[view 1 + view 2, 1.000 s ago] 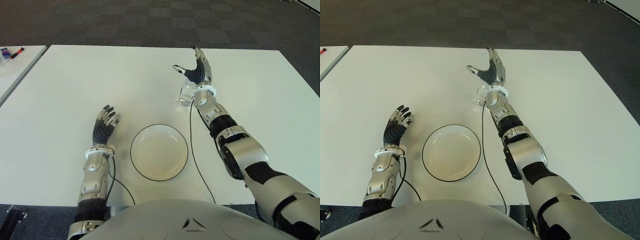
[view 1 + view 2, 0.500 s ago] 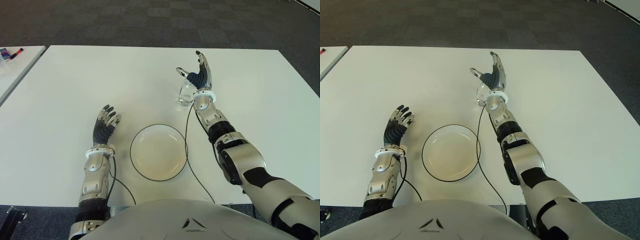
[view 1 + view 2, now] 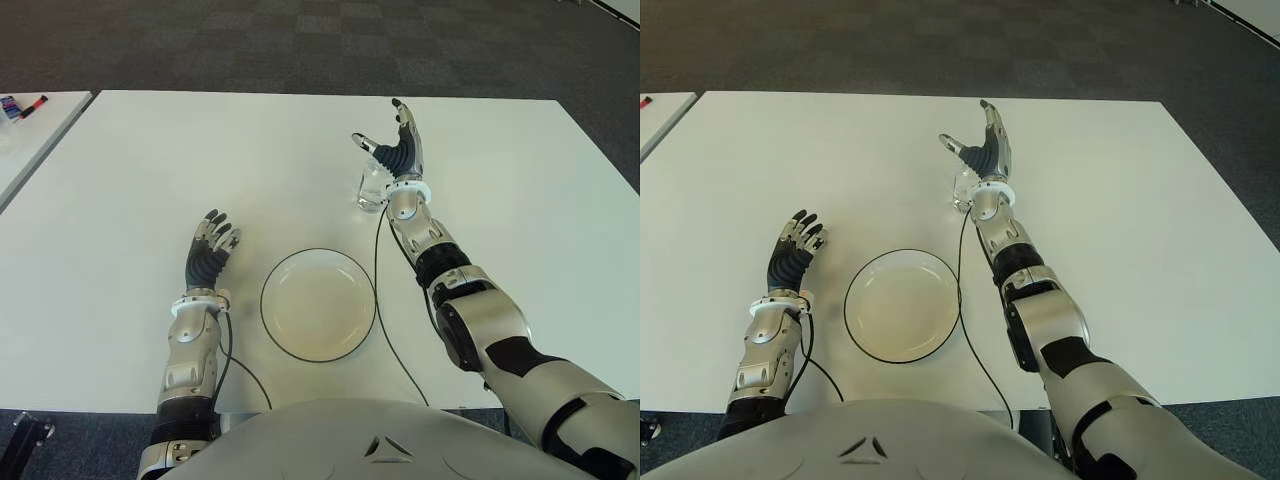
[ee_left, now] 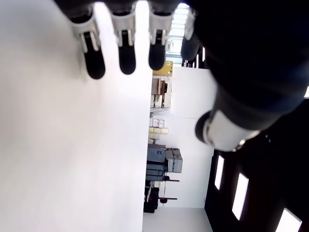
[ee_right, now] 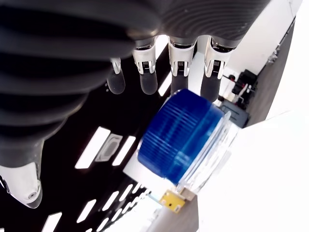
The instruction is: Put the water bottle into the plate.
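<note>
Hands number two, with one plate and one water bottle on the white table. Farthest left, the left hand shows over the table, fingers extended and loosely apart, holding nothing. Just to its right lies the single round plate, white with a dark rim, holding nothing. Beyond the plate and to the right, the right hand is raised with palm open, thumb and fingers spread wide. The clear water bottle with its blue cap stands upright just beside that hand's palm, at its wrist, ungrasped.
</note>
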